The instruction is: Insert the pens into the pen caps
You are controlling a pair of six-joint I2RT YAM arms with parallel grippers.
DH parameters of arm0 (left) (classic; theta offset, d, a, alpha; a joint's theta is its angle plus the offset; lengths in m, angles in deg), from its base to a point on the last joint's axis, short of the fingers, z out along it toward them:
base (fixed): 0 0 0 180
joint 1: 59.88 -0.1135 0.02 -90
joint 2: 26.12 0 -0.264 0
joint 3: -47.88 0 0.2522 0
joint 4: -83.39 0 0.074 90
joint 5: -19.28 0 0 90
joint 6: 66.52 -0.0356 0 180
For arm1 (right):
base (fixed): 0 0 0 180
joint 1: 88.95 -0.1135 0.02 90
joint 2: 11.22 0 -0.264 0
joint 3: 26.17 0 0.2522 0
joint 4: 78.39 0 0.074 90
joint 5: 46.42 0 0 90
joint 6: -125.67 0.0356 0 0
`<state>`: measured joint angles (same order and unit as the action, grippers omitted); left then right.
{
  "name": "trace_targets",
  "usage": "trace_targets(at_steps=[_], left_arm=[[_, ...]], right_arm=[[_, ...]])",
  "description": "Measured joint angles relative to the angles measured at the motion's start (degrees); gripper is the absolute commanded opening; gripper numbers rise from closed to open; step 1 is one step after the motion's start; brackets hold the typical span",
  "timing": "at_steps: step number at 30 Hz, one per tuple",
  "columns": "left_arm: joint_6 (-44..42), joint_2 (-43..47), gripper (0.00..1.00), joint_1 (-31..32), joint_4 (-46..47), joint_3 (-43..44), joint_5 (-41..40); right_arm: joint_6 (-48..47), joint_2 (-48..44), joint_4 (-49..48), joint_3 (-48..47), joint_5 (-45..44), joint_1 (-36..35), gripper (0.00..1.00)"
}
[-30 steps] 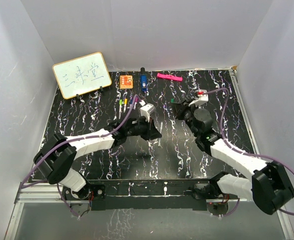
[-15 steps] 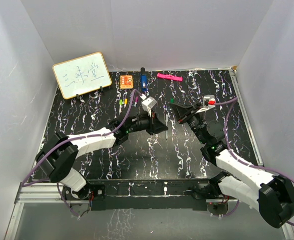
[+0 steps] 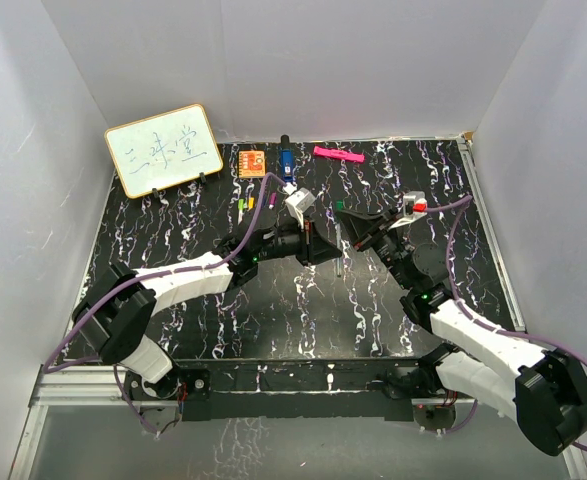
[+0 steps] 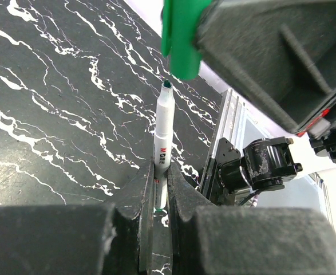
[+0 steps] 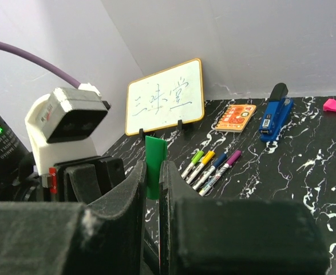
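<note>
My left gripper (image 4: 161, 172) is shut on the lower barrel of a white pen (image 4: 163, 137), which stands with its bare green tip (image 4: 167, 85) pointing up. My right gripper (image 5: 153, 172) is shut on a green pen cap (image 5: 154, 160). In the left wrist view the green cap (image 4: 182, 40) hangs open end down, just above the tip and slightly to its right, with a small gap. In the top view the left gripper (image 3: 328, 250) and the right gripper (image 3: 348, 222) meet over the table's middle, with the pen (image 3: 340, 255) between them.
Several capped pens (image 5: 213, 163) with green, yellow, blue and purple caps lie side by side; in the top view they (image 3: 256, 203) lie at the back centre-left. Behind them stand a whiteboard (image 3: 163, 150), an orange notebook (image 3: 252, 162), a blue stapler (image 3: 286, 163) and a pink bar (image 3: 337, 154).
The left gripper has carried the pen to the right. The right gripper has risen slightly and turned with the green cap. The cap and the pen tip are now close together.
</note>
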<state>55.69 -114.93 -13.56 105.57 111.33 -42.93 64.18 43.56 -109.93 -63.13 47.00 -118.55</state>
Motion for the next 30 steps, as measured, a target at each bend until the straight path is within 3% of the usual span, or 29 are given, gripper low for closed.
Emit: trace_targets(at_steps=[30], left_arm=[[0.9,0.0,0.0,0.0,0.0,0.3,0.0]], right_arm=[[0.0,0.0,0.3,1.6,0.4,0.0,0.0]])
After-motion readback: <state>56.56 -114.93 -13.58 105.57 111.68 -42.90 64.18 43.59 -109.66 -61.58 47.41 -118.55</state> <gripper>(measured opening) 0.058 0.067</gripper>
